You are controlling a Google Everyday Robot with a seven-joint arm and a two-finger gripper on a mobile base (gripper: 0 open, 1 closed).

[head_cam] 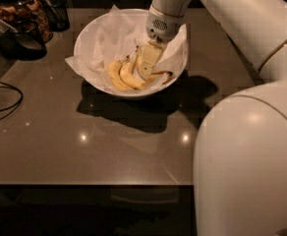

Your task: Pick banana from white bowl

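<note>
The white bowl (pixel 87 36) stands at the back middle of the dark table, lined with crumpled white paper. Two shorter yellow bananas (pixel 121 75) lie side by side at its front left. The larger curved banana (pixel 159 75), brown-streaked with a dark tip, lies just to their right along the front wall. It is partly hidden under my gripper. My gripper (pixel 146 65) reaches down into the bowl from the upper right. It sits right on the large banana, next to the two shorter ones.
A dark glass jar (pixel 20 6) with brown contents and a dark cup (pixel 55 6) stand at the back left. A black cable (pixel 6 100) lies at the table's left edge. My white arm and base (pixel 246 151) fill the right side.
</note>
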